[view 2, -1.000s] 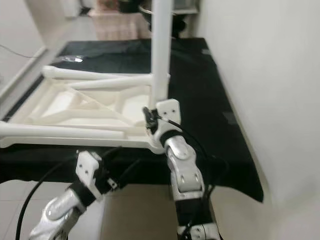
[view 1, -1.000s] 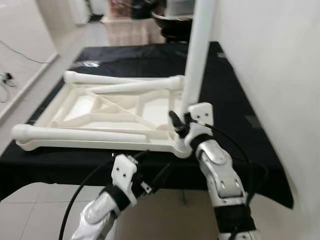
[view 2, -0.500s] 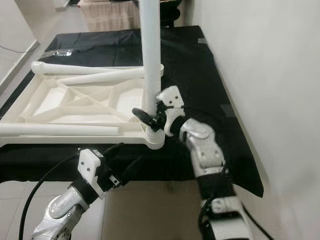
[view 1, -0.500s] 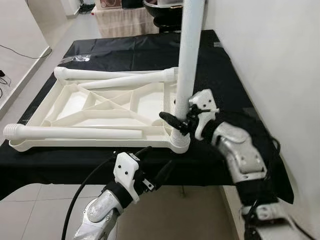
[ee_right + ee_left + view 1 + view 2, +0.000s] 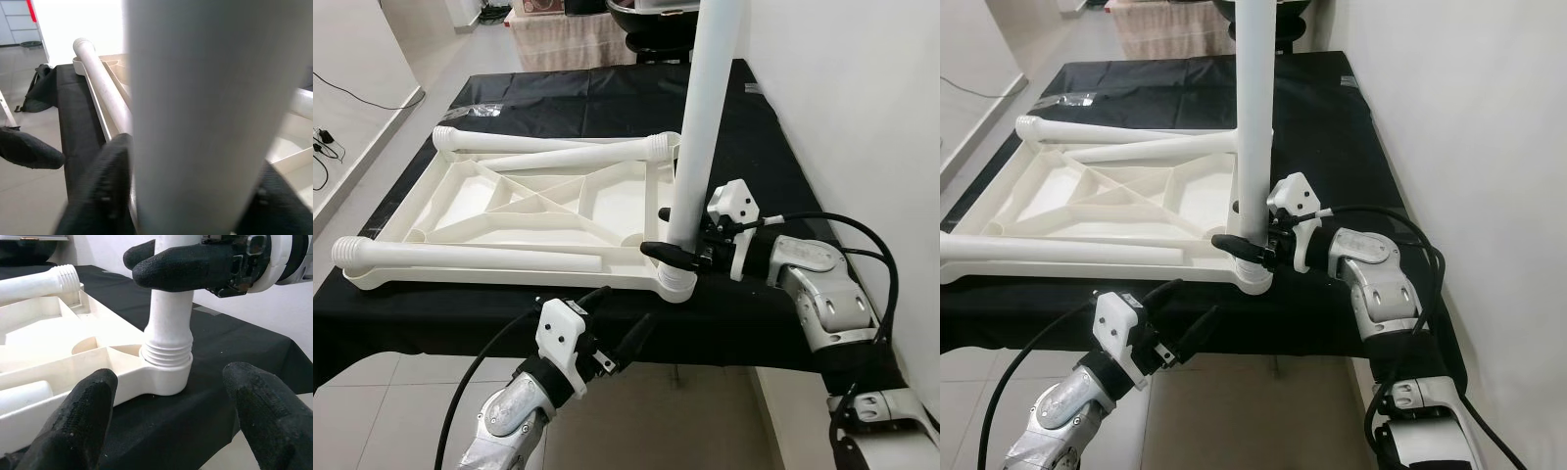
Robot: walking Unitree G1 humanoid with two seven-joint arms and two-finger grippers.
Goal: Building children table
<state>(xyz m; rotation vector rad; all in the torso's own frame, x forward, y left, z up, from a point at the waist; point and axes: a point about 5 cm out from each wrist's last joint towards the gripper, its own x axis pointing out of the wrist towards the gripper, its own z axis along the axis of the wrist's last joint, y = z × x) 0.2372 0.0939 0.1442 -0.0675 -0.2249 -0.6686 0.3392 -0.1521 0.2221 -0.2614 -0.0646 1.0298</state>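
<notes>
Partly cropped upright leg [image 5: 705,127]; right hand [image 5: 677,235] clamps it.

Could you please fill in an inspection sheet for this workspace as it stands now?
Surface: black cloth covers the work table.
Job's things: white tabletop lies underside up; upright leg stands in its near right corner socket, some thread showing; three loose legs rest on it.
Clutter: clear wrapper at the far left.
Grippers: right gripper clamps the upright leg near its base; left gripper open, above the table edge.
Cables: black cables loop off both wrists.
Surroundings: white wall on the right, tiled floor on the left.
</notes>
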